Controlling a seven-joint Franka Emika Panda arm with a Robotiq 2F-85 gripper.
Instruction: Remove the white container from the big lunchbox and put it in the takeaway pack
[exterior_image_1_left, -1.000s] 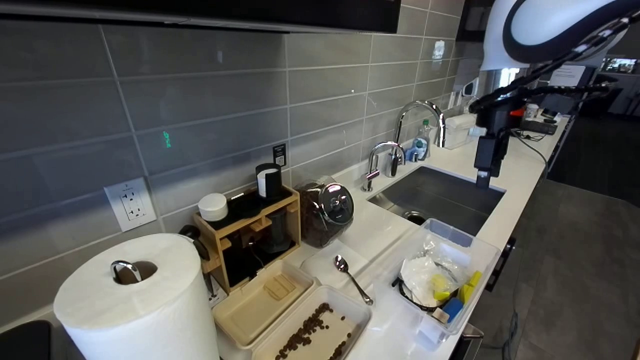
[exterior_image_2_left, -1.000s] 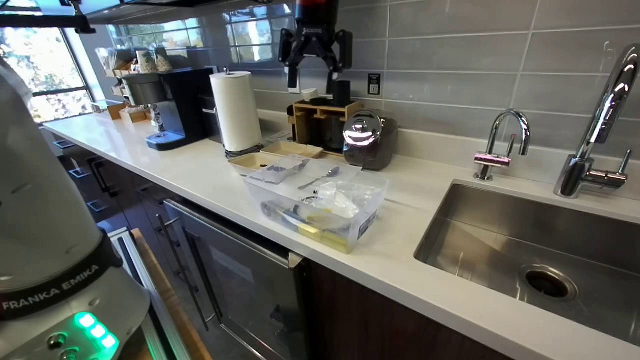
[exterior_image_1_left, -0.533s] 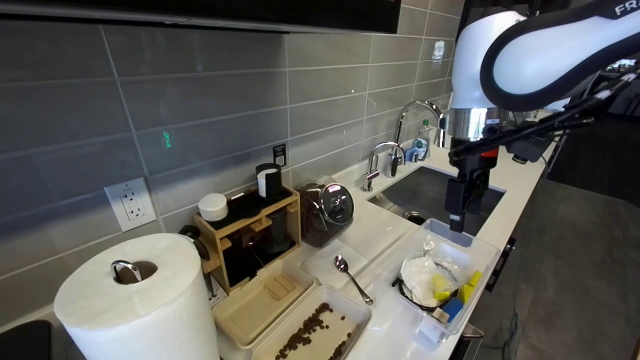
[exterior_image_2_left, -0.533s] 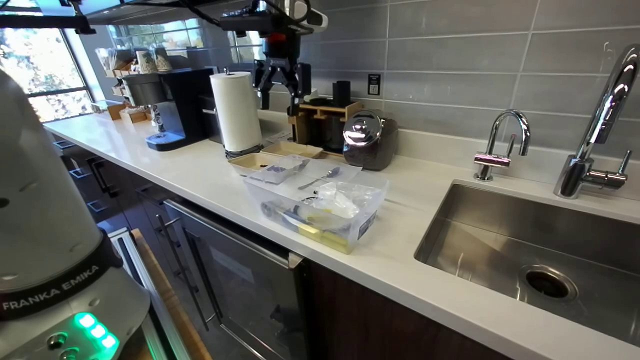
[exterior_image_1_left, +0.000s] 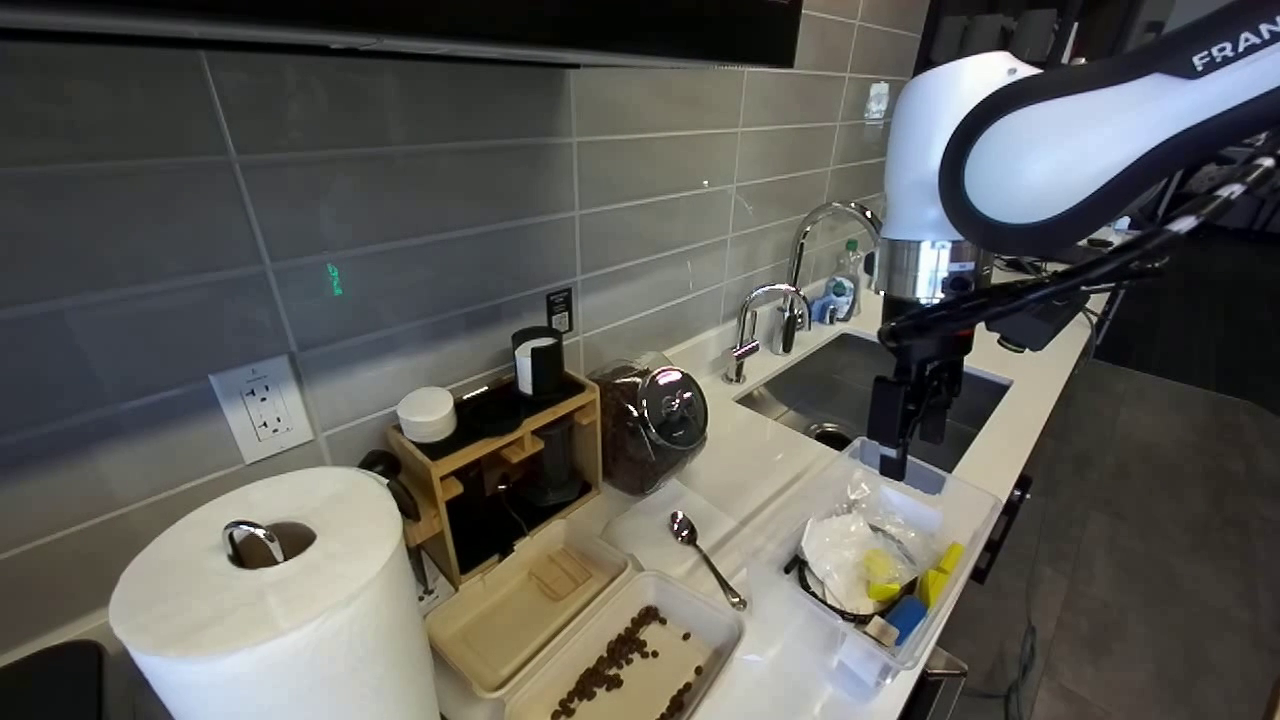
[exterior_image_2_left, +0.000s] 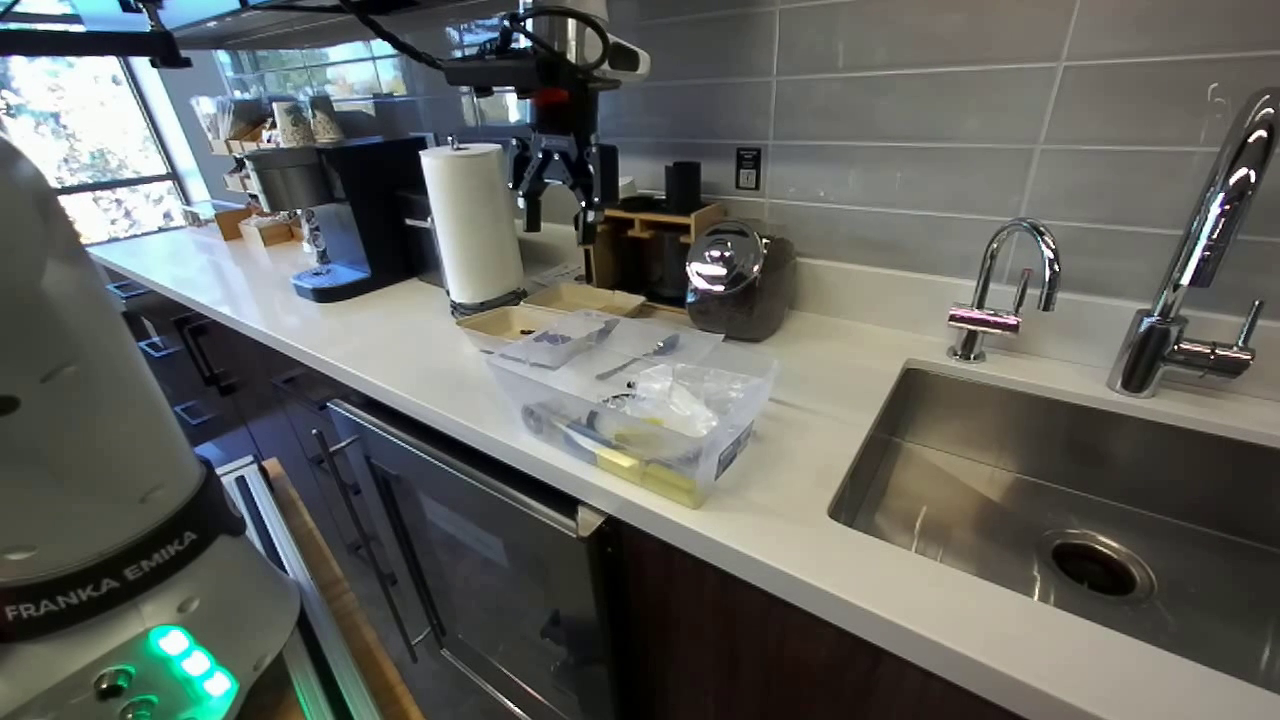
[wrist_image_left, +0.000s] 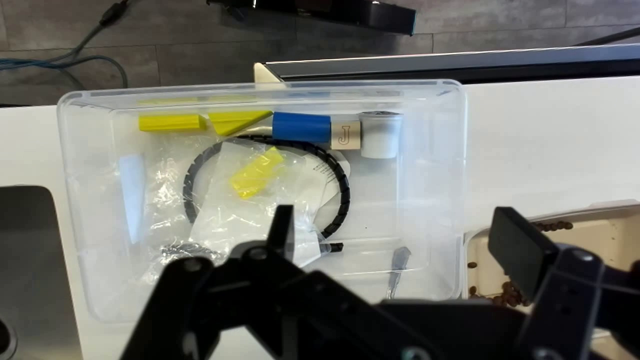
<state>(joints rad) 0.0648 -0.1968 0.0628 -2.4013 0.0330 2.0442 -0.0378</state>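
The big lunchbox (exterior_image_1_left: 860, 665) is a clear plastic box on the counter, also in an exterior view (exterior_image_2_left: 745, 410) and the wrist view (wrist_image_left: 372, 200). The white container (wrist_image_left: 380, 142), a small white cup, lies in its corner beside a wooden block marked J; I cannot make it out clearly in the exterior views. The tan takeaway pack (exterior_image_1_left: 500, 635) lies open beside the lunchbox, dark beans in one half; it also shows in an exterior view (exterior_image_2_left: 580, 298) and the wrist view (wrist_image_left: 487, 250). My gripper (wrist_image_left: 395, 225) is open and empty above the lunchbox, in both exterior views (exterior_image_1_left: 912, 450) (exterior_image_2_left: 559, 228).
The lunchbox also holds a blue block (wrist_image_left: 301, 127), yellow blocks (wrist_image_left: 172, 122), a black coil (wrist_image_left: 342, 195) and plastic bags (wrist_image_left: 235, 215). A spoon (exterior_image_1_left: 708, 562) lies beside it. A paper towel roll (exterior_image_1_left: 270, 600), wooden rack (exterior_image_1_left: 520, 435), jar (exterior_image_1_left: 650, 420) and sink (exterior_image_2_left: 950, 450) surround it.
The arm has swung over the lunchbox and come down, moving toward the camera in an exterior view. The gripper stays open. The lunchbox and takeaway pack have not moved.
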